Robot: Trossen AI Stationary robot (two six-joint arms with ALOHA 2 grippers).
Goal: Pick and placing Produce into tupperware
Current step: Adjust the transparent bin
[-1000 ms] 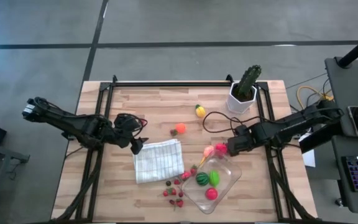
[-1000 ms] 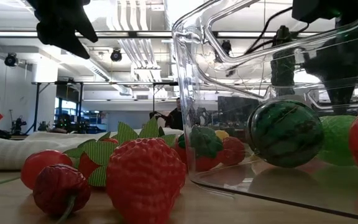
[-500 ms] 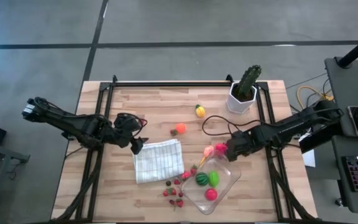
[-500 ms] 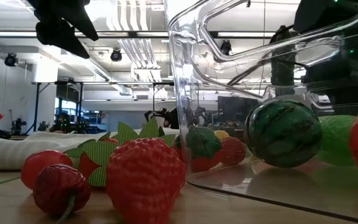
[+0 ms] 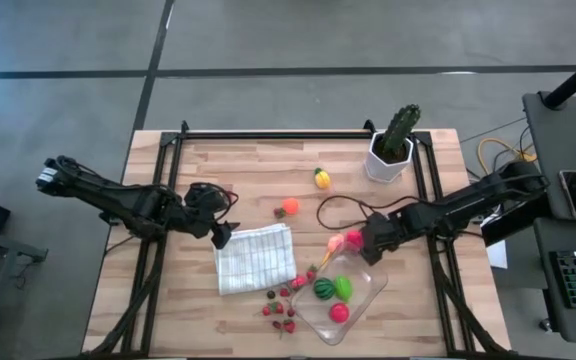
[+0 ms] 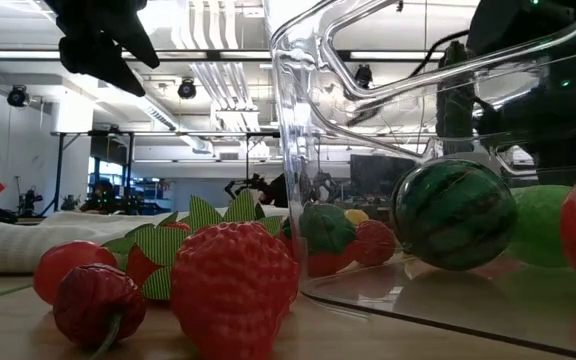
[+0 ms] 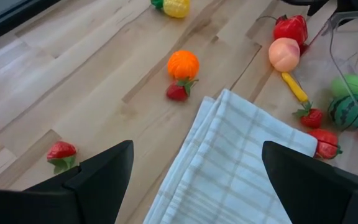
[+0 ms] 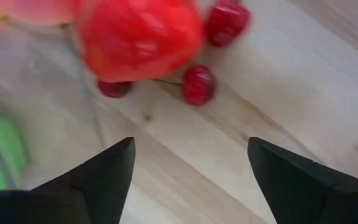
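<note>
The clear tupperware [image 5: 366,297] sits at the table's near right and holds a toy watermelon [image 5: 325,288], a green fruit [image 5: 345,287] and a pink-red one [image 5: 340,312]. My right gripper [image 5: 368,244] is open at its far corner, just right of a red fruit [image 8: 138,37] and a pink peach [image 5: 336,243]. Tiny red berries [image 8: 197,84] lie on the wood ahead of its fingers [image 8: 190,149]. My left gripper [image 5: 220,236] is open and empty over the far left corner of the white checked cloth [image 5: 256,257].
Several strawberries [image 5: 280,310] lie left of the tupperware. An orange fruit [image 5: 290,207] and a yellow one [image 5: 322,179] lie farther back. A cactus in a white pot [image 5: 392,148] stands at the far right. A black cable [image 5: 343,190] loops over the wood beside my right arm.
My right gripper has moved toward the table's left and slightly nearer, closing on the red fruit and the peach. In the low view the tupperware's clear wall has shifted a little to the left.
</note>
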